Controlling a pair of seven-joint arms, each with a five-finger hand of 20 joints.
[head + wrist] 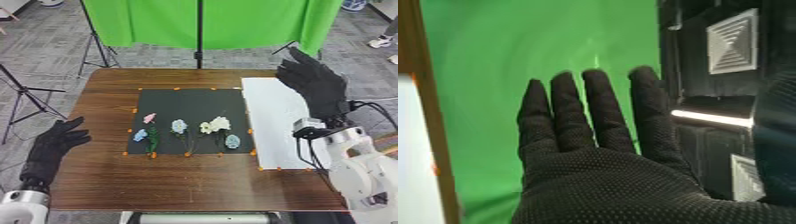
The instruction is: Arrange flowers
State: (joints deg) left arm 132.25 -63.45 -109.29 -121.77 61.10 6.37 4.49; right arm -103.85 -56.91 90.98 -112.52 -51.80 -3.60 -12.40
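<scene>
Flowers (219, 123): pink, blue and white, spread on the black mat (195, 97)
Left hand (53, 143): at the table's (178, 185) left edge, fingers loosely apart
Right hand (315, 85): near the white sheet (271, 130), fingers straight, slightly apart

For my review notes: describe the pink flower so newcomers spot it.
On the brown table lies a black mat. Near its left edge, beyond a small blue flower, is the pink flower, the only pink bloom among blue and white ones.
</scene>
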